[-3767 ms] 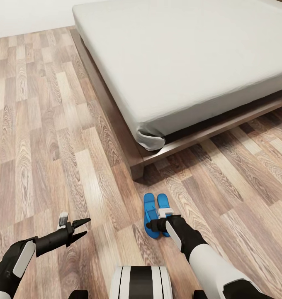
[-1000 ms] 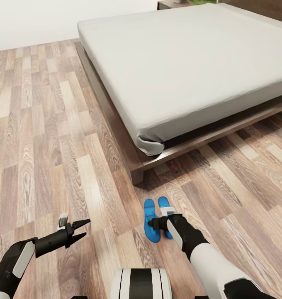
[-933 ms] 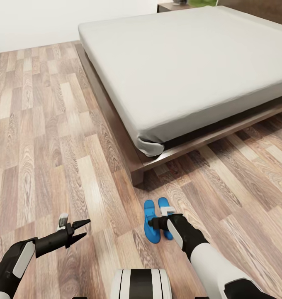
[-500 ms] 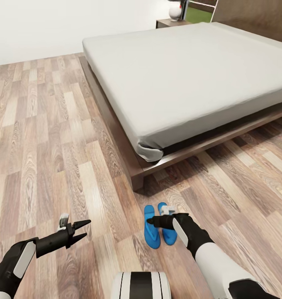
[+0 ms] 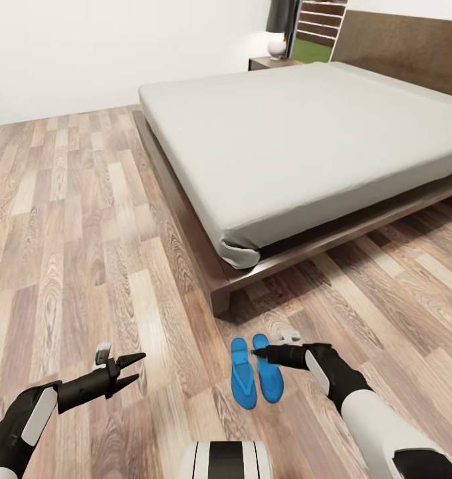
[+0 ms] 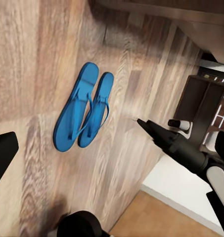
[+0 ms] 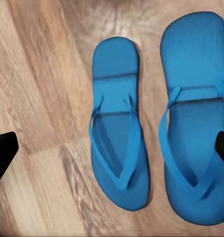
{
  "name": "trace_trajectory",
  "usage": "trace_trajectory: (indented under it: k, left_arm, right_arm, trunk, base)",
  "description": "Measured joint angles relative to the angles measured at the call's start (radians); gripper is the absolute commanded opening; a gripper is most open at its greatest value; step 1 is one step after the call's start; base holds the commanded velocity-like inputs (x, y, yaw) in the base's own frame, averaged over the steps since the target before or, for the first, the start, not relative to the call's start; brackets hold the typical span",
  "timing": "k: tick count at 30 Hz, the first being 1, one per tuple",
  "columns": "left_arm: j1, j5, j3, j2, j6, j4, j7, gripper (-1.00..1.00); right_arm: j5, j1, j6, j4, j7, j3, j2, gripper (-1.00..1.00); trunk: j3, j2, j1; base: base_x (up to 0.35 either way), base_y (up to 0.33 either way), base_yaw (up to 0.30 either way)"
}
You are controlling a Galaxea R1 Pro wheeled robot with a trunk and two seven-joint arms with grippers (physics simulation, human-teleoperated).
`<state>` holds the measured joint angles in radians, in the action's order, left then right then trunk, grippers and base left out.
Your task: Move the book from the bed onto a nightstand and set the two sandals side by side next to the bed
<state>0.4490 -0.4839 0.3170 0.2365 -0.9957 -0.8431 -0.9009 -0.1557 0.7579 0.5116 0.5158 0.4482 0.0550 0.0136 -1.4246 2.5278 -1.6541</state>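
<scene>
The two sandals (image 5: 256,378) lie flat on the wood-plank floor (image 5: 73,253) in the lower middle of the head view, side by side and touching or nearly so, a little below the near corner of the bed (image 5: 306,140). Their long axes run parallel, roughly up and down the frame, toes away from the bed frame. The right gripper (image 5: 262,353) hangs just above the right-hand sandal's upper end, pointing left across the pair; the right wrist view shows both sandals (image 7: 156,133) between two dark fingertips that sit far apart at the frame's edges, so the jaws stand spread and hold nothing. The left gripper (image 5: 134,369) hovers well apart at the lower left, its two pointed fingers parted and empty; the left wrist view shows the sandals (image 6: 84,113) and the right arm's finger beyond them.

The right arm is plainly the nearer one. Judged from how they lie, the sandal part looks finished, and the book does not show on the pale grey mattress.

The sandals are thin, flat, bright blue with a fine grid texture on the sole and slim straps meeting in a V. The bed frame is glossy dark brown wood; the mattress is smooth and matte. A dark nightstand (image 5: 271,63) stands at the upper middle, a white rounded object on top
</scene>
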Motion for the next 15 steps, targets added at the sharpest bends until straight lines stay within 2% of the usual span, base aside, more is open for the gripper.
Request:
trace_trajectory:
  k: [8,15]
  left_arm:
    - [0.0,0.002,0.0,0.0,0.0,0.004,0.01,1.0]
    - [0.0,0.003,-0.002,-0.001,0.001,0.005,0.031,1.0]
  right_arm:
    - [-0.059,-0.003,-0.029,-0.032,0.161,-0.016,0.115,1.0]
    - [-0.131,-0.014,-0.08,-0.174,0.263,-0.022,0.197,1.0]
  trunk:
    - [0.031,-0.002,0.004]
    - [0.058,-0.004,0.007]
  base:
    - [0.0,0.0,0.0]
    - [0.0,0.0,0.0]
